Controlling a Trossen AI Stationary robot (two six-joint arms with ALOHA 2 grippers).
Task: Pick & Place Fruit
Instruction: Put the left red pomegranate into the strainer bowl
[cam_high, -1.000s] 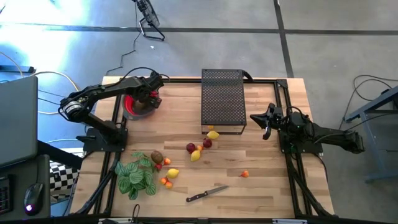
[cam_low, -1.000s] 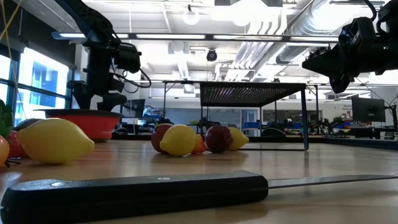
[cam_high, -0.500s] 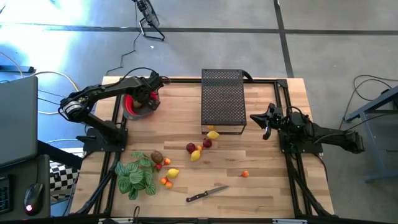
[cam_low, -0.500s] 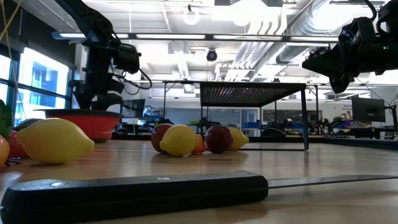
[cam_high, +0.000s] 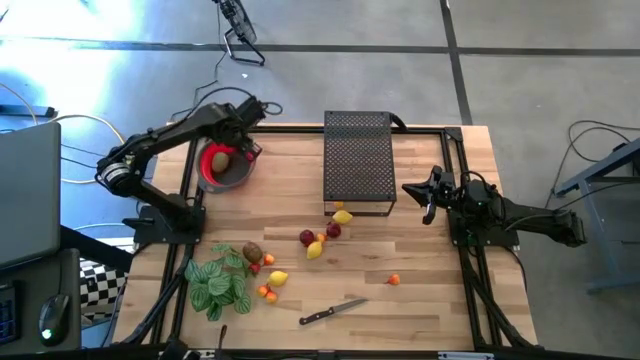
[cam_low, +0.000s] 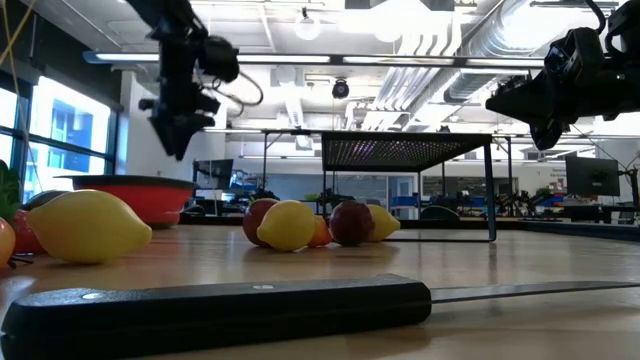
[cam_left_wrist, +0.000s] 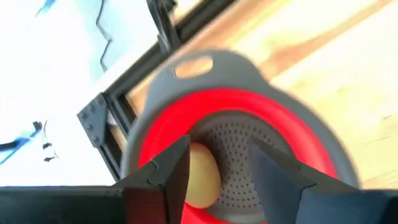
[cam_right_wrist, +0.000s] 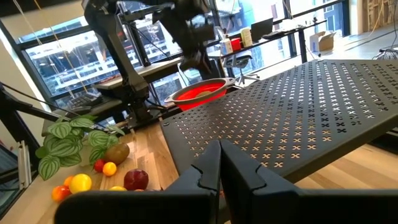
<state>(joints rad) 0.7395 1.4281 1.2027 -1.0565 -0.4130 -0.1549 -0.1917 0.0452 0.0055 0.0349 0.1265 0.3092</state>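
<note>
High view: we find the left gripper (cam_high: 247, 140) raised over the far rim of the red bowl (cam_high: 212, 176), with nothing between its fingers. The left wrist view shows those fingers apart, and directly below them a yellowish fruit (cam_left_wrist: 200, 176) lying in the bowl's perforated well. We judge this piece delivered: it rests free of the fingers, and the gripper stands clear above it so as not to disturb it.

The right gripper (cam_high: 428, 193) waits well away, beside the black mesh rack (cam_high: 358, 160); the right wrist view shows its fingers pressed together on nothing.

The remaining fruit lies far from the left gripper, toward the near side of the table (cam_high: 420, 290): a cluster of lemons and apples (cam_high: 320, 238) just off the rack's near end, a second group (cam_high: 264, 272) against the plant (cam_high: 220, 284), and one orange piece (cam_high: 394, 280) alone. A knife (cam_high: 331, 312) lies nearest the table's front edge. We judge most of the task outstanding.
</note>
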